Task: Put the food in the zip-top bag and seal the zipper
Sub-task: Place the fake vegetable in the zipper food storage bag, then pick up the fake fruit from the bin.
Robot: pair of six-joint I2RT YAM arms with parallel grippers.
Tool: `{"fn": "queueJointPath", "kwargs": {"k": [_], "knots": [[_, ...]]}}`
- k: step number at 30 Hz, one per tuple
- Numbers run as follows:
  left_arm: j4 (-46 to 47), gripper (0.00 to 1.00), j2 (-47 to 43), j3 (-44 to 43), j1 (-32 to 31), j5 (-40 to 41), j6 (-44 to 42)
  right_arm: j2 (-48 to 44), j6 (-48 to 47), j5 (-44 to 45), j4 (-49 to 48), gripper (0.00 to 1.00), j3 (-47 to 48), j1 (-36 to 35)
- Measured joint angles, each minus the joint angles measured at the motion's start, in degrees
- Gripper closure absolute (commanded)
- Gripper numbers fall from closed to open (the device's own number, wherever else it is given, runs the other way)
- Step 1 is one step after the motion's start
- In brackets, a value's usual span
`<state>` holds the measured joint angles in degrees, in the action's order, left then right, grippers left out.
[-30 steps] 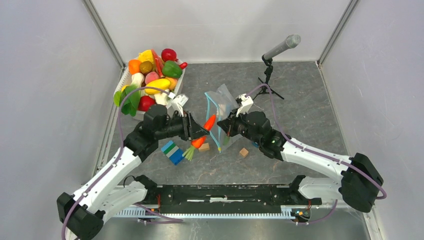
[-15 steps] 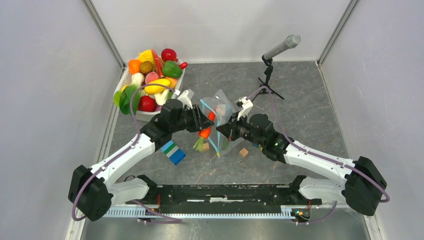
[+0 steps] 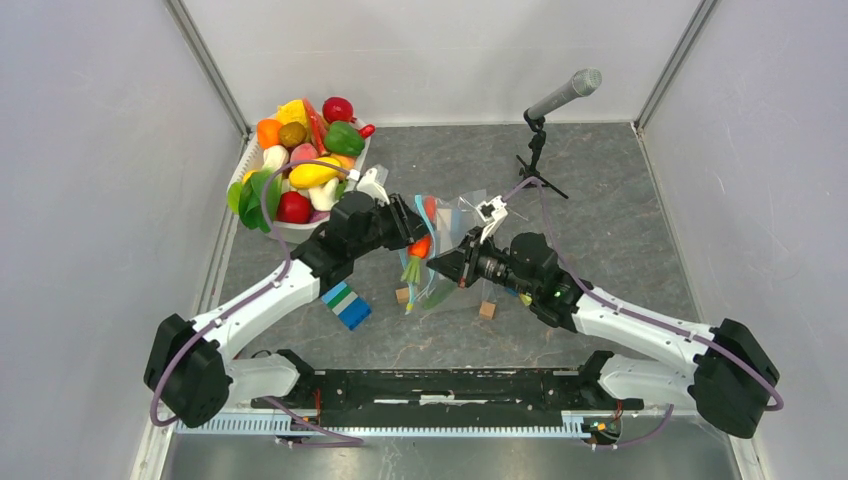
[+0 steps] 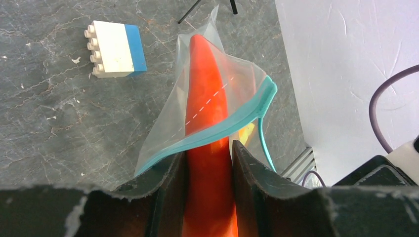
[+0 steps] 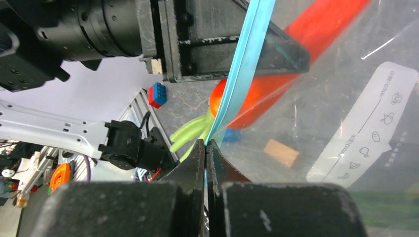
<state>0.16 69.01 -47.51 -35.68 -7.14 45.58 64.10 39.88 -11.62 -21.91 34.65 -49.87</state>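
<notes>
An orange toy carrot (image 4: 203, 84) with green leaves (image 3: 411, 270) is clamped between my left gripper's (image 4: 208, 148) fingers. Its pointed end sits inside the mouth of the clear zip-top bag (image 4: 165, 126). The light-blue zipper (image 4: 225, 129) arches over the carrot. My right gripper (image 5: 205, 144) is shut on the zipper (image 5: 244, 69) edge and holds the bag (image 3: 462, 212) up off the table. In the top view the left gripper (image 3: 412, 238) meets the bag from the left, and the right gripper (image 3: 441, 264) is just below it. More food fills a white tub (image 3: 285, 232).
A blue-green-white block (image 3: 346, 304) lies beside the left arm. Two tan wooden cubes (image 3: 487, 310) (image 3: 402, 295) lie near the bag. A white-and-blue block (image 4: 116, 49) rests on the table beyond the bag. A microphone on a small stand (image 3: 560, 95) is at the back right.
My left arm has carried the carrot right and away from the bases, up to the bag, and its tip now sits in the mouth. The right gripper has kept its pinch on the zipper, shifting slightly.
</notes>
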Motion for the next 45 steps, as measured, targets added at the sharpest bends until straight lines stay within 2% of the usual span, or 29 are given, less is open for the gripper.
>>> {"fn": "queueJointPath", "kwargs": {"k": [6, 14, 18, 21, 24, 29, 35, 45], "knots": [[0.5, 0.35, 0.2, -1.3, -0.7, 0.6, -0.5, -0.8, 1.0, -0.5, -1.1, 1.00, 0.7, 0.1], [-2.7, 0.25, 0.5, -8.7, -0.7, -5.0, -5.3, -2.9, 2.3, -0.3, -1.4, 1.00, 0.8, 2.1], [-8.9, 0.17, -2.7, -10.5, -0.7, -6.7, -9.7, -5.5, 2.3, 0.4, -0.9, 1.00, 0.3, 5.3], [-14.4, 0.07, -5.4, -13.6, -0.7, -5.4, -14.8, -7.2, 0.8, 1.6, 0.7, 1.00, 0.2, 6.6], [-18.6, 0.01, -7.5, -17.2, -0.7, -1.0, -20.4, -8.2, -1.3, 2.5, 2.9, 1.00, 0.2, 6.8], [-22.7, 0.03, -5.1, -23.8, 1.8, 7.3, -28.8, -9.6, -4.1, 3.0, 6.0, 1.00, 0.2, 6.8], [-24.9, 0.00, 4.5, -30.1, 10.5, 11.7, -35.4, -11.0, -5.8, 3.1, 7.9, 1.00, 0.2, 6.8], [-28.3, 0.00, 10.8, -31.1, 25.1, 4.7, -56.2, -11.2, -7.2, 2.8, 9.2, 1.00, 0.1, 6.8]]}}
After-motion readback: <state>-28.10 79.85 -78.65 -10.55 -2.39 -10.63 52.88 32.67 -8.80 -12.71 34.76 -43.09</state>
